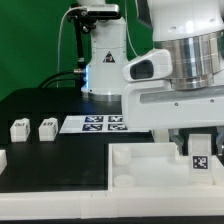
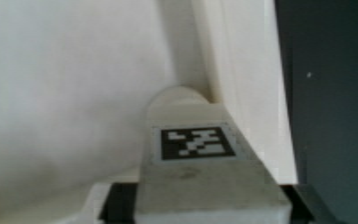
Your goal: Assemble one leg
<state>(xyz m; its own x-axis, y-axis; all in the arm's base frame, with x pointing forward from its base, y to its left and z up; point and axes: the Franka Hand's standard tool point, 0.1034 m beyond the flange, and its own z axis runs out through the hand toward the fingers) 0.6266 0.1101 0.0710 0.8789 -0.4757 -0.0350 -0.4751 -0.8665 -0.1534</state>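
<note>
My gripper (image 1: 198,147) is shut on a leg (image 1: 198,163), a small white block with a black-and-white tag, and holds it upright over the right part of the large white tray (image 1: 140,178). In the wrist view the leg (image 2: 197,142) sits between my two dark fingers (image 2: 123,203), its far end against the tray's raised rim (image 2: 229,60). I cannot tell whether it sits in a socket. Two more legs (image 1: 18,128) (image 1: 46,127) stand on the black table at the exterior view's left.
The marker board (image 1: 98,124) lies behind the tray by the robot base (image 1: 100,60). Another white part (image 1: 3,157) shows at the exterior view's left edge. Black table (image 2: 336,100) lies beyond the tray's rim.
</note>
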